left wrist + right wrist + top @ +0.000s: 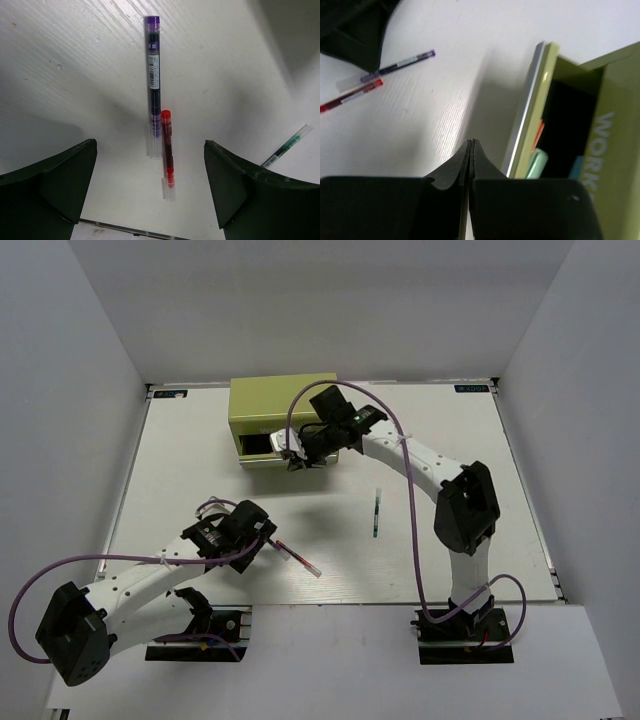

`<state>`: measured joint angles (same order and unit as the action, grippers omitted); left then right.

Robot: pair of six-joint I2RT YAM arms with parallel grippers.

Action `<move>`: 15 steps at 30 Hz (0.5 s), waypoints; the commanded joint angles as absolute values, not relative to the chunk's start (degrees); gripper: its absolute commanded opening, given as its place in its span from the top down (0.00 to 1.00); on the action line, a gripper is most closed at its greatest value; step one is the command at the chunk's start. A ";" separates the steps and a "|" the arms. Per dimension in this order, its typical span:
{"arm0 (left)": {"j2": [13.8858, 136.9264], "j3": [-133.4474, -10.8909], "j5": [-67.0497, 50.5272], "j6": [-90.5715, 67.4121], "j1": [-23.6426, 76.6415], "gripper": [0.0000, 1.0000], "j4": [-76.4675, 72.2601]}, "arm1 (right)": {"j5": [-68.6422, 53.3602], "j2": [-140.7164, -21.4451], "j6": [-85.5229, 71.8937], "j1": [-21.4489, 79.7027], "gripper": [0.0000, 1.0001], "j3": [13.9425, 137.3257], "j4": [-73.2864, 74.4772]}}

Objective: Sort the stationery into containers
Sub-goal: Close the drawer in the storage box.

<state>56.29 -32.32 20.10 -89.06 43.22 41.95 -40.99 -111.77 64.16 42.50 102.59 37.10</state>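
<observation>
The olive-green tool chest [283,415] stands at the back with a drawer [262,446] pulled out. In the right wrist view the drawer [547,95] holds the orange-capped [539,134], green-capped [536,165] and blue-capped [576,167] highlighters. My right gripper [471,143] is shut and empty, just beside the drawer's front panel; it also shows from above [294,456]. My left gripper [150,185] is open and hovers over a dark/red pen [167,150] and a purple-capped pen [154,75] lying staggered side by side. The dark green pen [377,512] lies mid-table.
The red pen [297,558] lies near the white table's front edge [330,602]. White walls enclose the table on three sides. The green pen also shows at the right of the left wrist view [287,147].
</observation>
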 commanded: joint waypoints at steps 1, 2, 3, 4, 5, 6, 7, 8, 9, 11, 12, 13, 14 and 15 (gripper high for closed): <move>55.72 -32.08 20.92 -89.65 43.07 0.03 42.01 | -38.08 -114.86 65.48 42.80 1.00 104.06 39.74; 55.72 -32.08 20.92 -89.65 43.07 0.03 42.01 | -37.36 -115.22 64.35 42.63 1.00 104.06 38.51; 55.72 -32.08 20.92 -89.65 43.07 0.03 42.01 | -36.66 -115.49 63.73 42.71 1.00 103.98 37.71; 55.72 -32.08 20.92 -89.65 43.07 0.03 42.01 | -35.08 -115.92 62.68 42.63 1.00 103.89 37.10; 55.72 -32.08 20.92 -89.65 43.07 0.03 42.01 | -33.42 -116.54 61.19 42.54 1.00 103.80 34.39; 55.72 -32.08 20.92 -89.65 43.07 0.03 42.01 | -32.53 -116.54 60.65 42.71 1.00 103.54 32.45; 55.72 -32.08 20.92 -89.65 43.07 0.03 41.49 | -30.69 -116.80 58.56 42.71 1.00 103.10 31.39; 55.72 -32.08 21.44 -89.65 43.07 0.03 41.48 | -28.24 -116.72 57.67 42.71 1.00 102.31 28.42; 55.72 -32.08 21.45 -89.65 43.07 0.05 41.48 | -25.78 -116.81 56.96 42.89 1.00 101.87 25.87; 55.20 -31.55 21.45 -89.65 43.07 0.06 40.17 | -21.13 -117.51 53.80 42.80 1.00 101.87 23.48; 55.20 -31.55 22.05 -89.65 43.07 0.06 40.17 | -20.22 -117.77 53.18 42.98 1.00 102.13 21.03; 54.50 -31.55 22.06 -89.65 43.07 0.06 39.38 | -19.17 -118.03 51.78 42.63 1.00 102.48 20.22; 54.49 -31.55 22.67 -89.65 43.07 0.06 38.42 | -18.46 -118.39 51.42 42.63 1.00 103.00 18.91; 53.97 -30.94 22.68 -89.65 43.07 0.06 37.80 | -16.02 -119.00 50.72 42.71 1.00 103.27 18.11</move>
